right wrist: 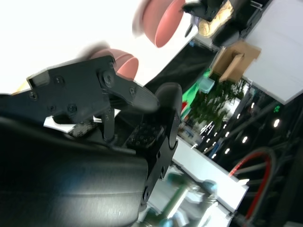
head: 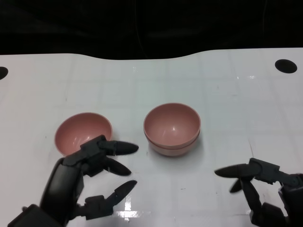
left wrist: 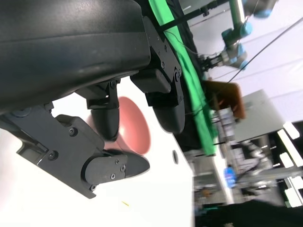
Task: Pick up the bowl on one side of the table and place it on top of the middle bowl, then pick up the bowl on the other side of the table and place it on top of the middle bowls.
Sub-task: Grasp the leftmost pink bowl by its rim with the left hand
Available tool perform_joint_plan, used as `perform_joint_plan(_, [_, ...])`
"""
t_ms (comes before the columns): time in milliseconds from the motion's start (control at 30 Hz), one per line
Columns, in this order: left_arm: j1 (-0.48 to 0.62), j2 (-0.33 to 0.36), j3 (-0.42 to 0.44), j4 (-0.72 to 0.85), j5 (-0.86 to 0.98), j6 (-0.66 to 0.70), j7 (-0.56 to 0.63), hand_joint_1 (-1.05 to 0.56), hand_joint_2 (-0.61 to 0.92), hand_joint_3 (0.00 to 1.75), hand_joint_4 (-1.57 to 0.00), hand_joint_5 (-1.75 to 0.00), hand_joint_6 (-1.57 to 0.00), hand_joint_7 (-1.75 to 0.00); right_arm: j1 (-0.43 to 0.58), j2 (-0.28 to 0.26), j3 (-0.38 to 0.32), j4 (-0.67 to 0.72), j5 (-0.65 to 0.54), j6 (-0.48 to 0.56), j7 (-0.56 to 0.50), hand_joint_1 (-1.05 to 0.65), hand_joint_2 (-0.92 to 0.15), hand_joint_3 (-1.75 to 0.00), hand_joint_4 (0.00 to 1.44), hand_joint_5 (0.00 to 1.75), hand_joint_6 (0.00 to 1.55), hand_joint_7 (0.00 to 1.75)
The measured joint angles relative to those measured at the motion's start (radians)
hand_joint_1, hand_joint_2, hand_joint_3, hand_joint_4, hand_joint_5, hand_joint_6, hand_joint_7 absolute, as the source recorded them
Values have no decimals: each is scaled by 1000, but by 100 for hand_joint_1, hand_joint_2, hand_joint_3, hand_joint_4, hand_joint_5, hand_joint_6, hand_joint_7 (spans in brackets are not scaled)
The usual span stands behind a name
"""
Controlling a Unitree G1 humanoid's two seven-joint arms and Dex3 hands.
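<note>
Hovering with fingers spread and holding nothing, the left hand (head: 87, 177) sat well above the table, its fingertips already past the left bowl (head: 80, 131) and pointing away from it. The right hand (head: 265, 189), also open and empty, was well apart from the middle stack (head: 172, 128).

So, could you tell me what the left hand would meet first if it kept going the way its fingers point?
Probably the middle stack, if anything: it shows beyond the fingers in the left wrist view, though depth is unclear.
</note>
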Motion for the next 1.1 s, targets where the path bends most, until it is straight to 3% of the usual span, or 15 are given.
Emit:
perform_joint_plan(133, [-23, 57, 16, -43, 129, 41, 23, -47, 90, 3, -34, -74, -48, -10, -4, 30, -20, 38, 51, 27, 35, -8, -28, -156, 91, 174, 84, 144])
perform_joint_plan(300, [-61, 104, 20, -70, 229, 93, 27, -51, 92, 2, -26, -67, -41, -4, -17, 60, -29, 63, 77, 72, 69, -8, -30, -157, 93, 175, 83, 151])
perform_joint_plan(467, [-123, 212, 20, -78, 480, 149, 56, -54, 91, 0, -27, -51, -42, -2, -21, 83, -34, 63, 76, 118, 80, -5, -29, -159, 95, 175, 82, 154])
perform_joint_plan(700, [-202, 282, -18, -55, 669, 229, 56, -53, 90, 0, -27, -46, -39, 0, -18, 99, -41, 59, 60, 135, 96, -4, -27, -161, 95, 175, 80, 155])
perform_joint_plan(933, [-311, 338, -106, 45, 775, 362, -74, -53, 92, 1, -36, -32, -39, 0, -13, 115, -42, 39, 25, 138, 95, -4, -25, -162, 94, 175, 81, 152])
perform_joint_plan(1100, [-328, 347, -130, 50, 781, 395, -90, -53, 92, 1, -39, -26, -39, 0, -13, 118, -43, 36, 25, 141, 95, -4, -25, -163, 94, 175, 81, 151])
